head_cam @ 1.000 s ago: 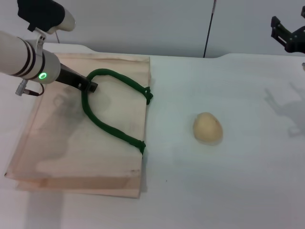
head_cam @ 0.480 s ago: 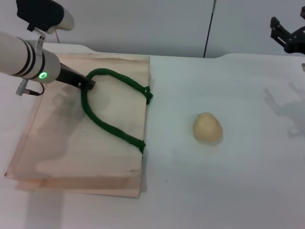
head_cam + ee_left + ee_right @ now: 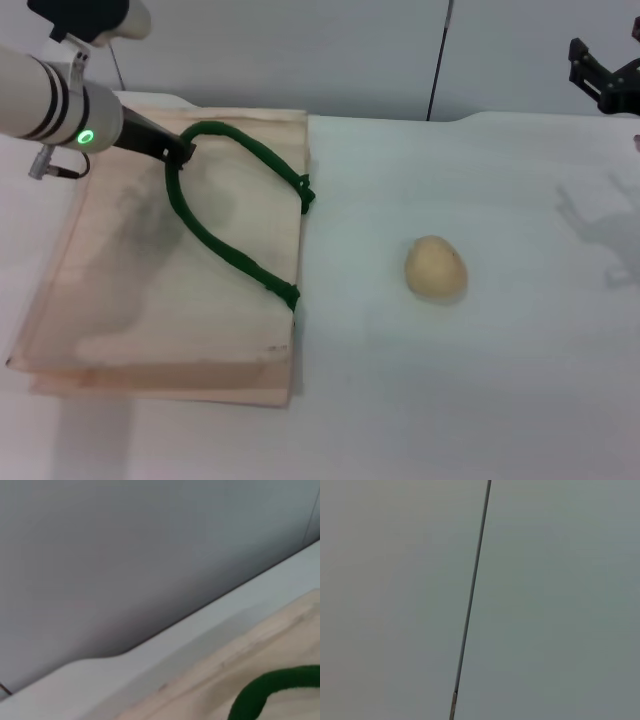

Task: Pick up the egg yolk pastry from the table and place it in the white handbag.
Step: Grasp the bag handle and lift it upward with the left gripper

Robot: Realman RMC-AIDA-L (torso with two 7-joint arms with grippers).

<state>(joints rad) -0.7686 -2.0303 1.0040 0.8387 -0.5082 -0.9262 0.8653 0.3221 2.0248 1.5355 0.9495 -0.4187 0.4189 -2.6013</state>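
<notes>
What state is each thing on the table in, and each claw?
Pastry: loose on the table, right of the bag, untouched.
Bag: lying flat.
Handle: top of its loop hooked at the left claw.
Right claw: raised at the far right, holding nothing.

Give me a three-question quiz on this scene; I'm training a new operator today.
1. True or false: the pastry lies inside the bag.
2. Which gripper is at the green handle? A) left B) right
3. Fill in: the right gripper is raised at the far ___ of the table.

Key: 1 false, it lies on the table beside the bag. 2 A, the left gripper. 3 right.
</notes>
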